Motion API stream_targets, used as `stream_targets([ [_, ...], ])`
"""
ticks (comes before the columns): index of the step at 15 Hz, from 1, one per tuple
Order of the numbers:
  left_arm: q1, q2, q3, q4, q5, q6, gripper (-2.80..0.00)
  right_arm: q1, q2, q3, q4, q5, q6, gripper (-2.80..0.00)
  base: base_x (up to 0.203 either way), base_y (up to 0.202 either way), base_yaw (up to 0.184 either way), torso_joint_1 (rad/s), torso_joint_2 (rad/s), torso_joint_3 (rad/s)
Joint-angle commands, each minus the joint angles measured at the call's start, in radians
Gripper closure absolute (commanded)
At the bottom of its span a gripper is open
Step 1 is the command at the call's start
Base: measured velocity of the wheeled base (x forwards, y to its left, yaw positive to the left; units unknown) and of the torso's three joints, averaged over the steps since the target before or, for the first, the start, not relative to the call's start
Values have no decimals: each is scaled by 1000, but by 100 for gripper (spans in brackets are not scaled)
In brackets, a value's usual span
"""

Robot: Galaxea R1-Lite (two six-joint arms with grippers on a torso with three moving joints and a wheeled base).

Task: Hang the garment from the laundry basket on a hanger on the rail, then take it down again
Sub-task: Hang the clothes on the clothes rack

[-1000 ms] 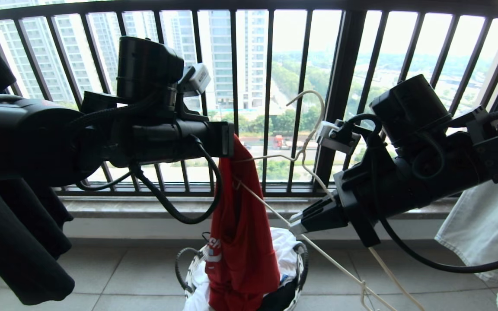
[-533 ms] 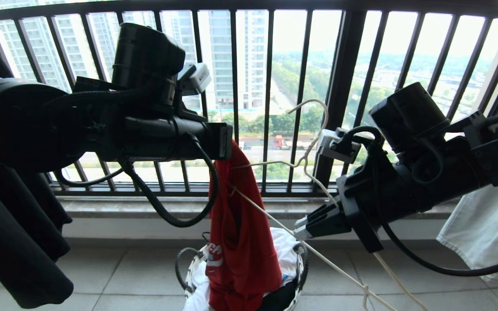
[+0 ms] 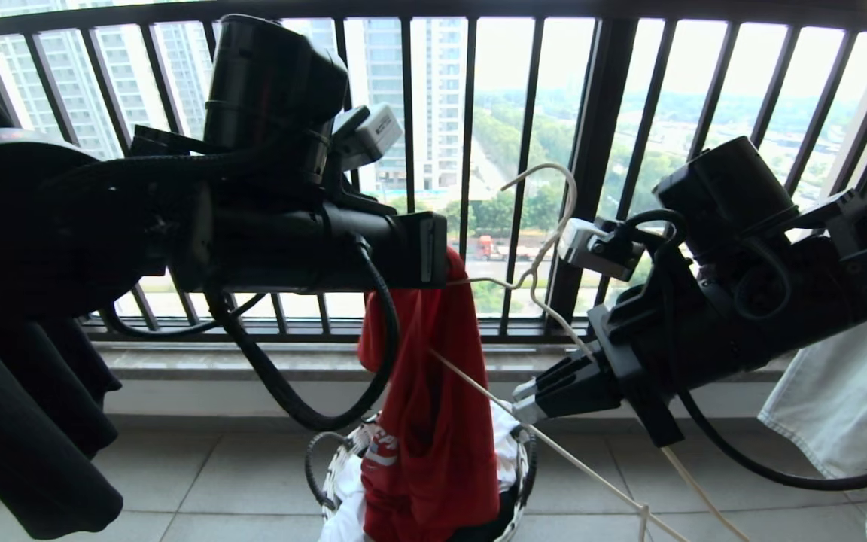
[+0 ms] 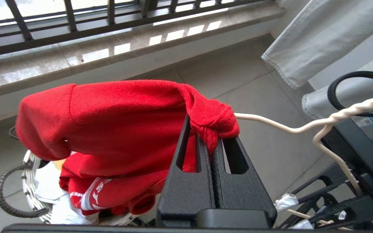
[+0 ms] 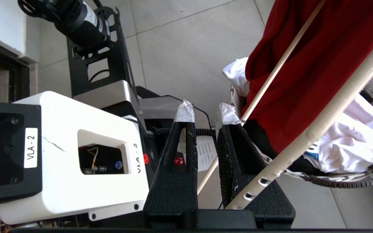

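The left gripper (image 4: 209,136) has its black ribbed fingers clenched on a bunched knot of the garment (image 3: 422,421), soft red knit that hangs limp from the grip, its lower folds sagging into the laundry basket (image 3: 328,474), a round white woven tub with dark loop handles. The hanger (image 3: 546,248), thin pale wire with a twisted neck, pokes one arm into that red bunch. Over on the right, the right gripper (image 3: 520,399) grasps the hanger's lower wire, or so it seems, between white-taped fingertips (image 5: 227,114). Bare grey floor tiles (image 3: 238,474) lie around the basket; the barred railing (image 3: 471,150) stands on the far side.
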Motion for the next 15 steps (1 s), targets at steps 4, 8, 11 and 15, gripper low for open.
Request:
stream_targets([
  [4, 1, -42, 23, 0, -135, -34, 0, -35, -35, 7, 2, 98, -4, 0, 0, 0, 0, 0, 0, 0],
  [8, 55, -43, 23, -8, -65, 18, 0, -54, -40, 1, 2, 97, -5, 0, 0, 0, 0, 0, 0, 0],
  [11, 115, -53, 20, -56, 36, 89, 0, -57, -41, 1, 4, 69, -8, 0, 0, 0, 0, 0, 0, 0],
  [15, 127, -69, 20, -54, 37, 105, 0, -57, -43, 1, 4, 52, -8, 0, 0, 0, 0, 0, 0, 0],
])
